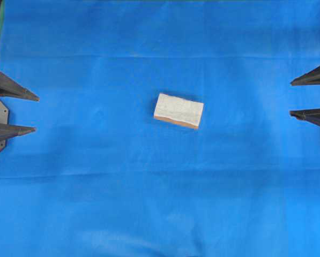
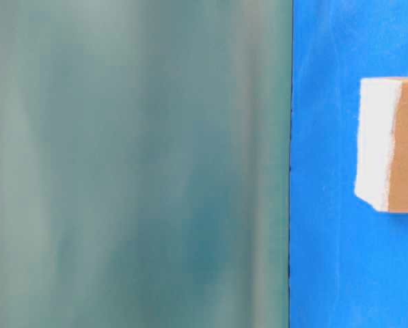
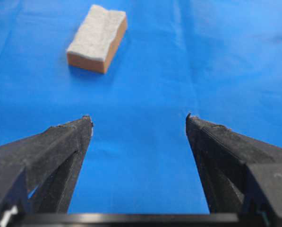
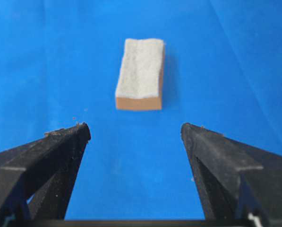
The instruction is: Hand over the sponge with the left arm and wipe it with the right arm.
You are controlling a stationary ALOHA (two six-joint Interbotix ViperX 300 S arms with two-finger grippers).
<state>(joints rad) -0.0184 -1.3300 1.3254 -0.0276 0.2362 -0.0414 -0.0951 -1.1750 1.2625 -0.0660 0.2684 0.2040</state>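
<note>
At centre of blue cloth (image 1: 95, 203), sponge (image 1: 178, 110) lying flat, whitish top facing up, orange-brown layer showing along near edge; long axis running left-right, slightly tilted; left gripper (image 1: 35, 113) sitting at left edge, jaws spread, grasping nothing; right gripper (image 1: 291, 98) sitting at right edge, likewise spread, well apart from sponge.

A robotics test bench, by the look of it: a counter (image 1: 95, 214) draped wall to wall in plain blue cloth, with a black robot claw (image 1: 34, 113) at one edge and another (image 1: 291, 98) opposite.
</note>
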